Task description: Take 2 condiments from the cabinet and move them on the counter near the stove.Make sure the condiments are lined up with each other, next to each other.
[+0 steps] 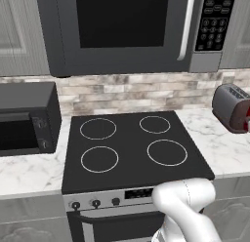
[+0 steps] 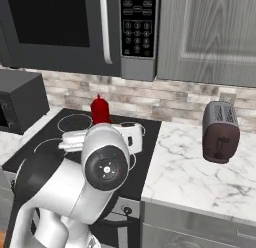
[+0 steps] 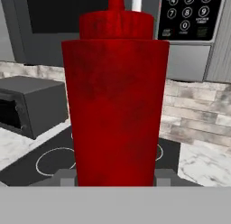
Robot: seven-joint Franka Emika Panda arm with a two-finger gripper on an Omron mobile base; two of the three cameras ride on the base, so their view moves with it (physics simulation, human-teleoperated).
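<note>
Claw [image 3: 115, 175] clamped on the red bottle [image 3: 115, 96], held upright over the stove [image 2: 145, 129], near its right edge. Judged partway: red bottle out of the cabinet but not yet set down on the counter [image 2: 195, 172]; yellow bottle's whereabouts impossible to tell. Left: placing this one by the stove, then lining up the second beside it. No label on the bottle. Digits on the microwave keypad [image 3: 189, 13] readable: 4, 5, 6, 7, 8, 9, 0.

The bottle [image 3: 115, 105] is solid red, cap and nozzle alike. The stove [image 1: 132, 148] is black glass with four white rings. The table [image 2: 200, 172] is white marble veined grey. The toaster [image 2: 220, 132] is dark grey, and the backsplash [image 1: 141, 92] is beige-grey brick.
</note>
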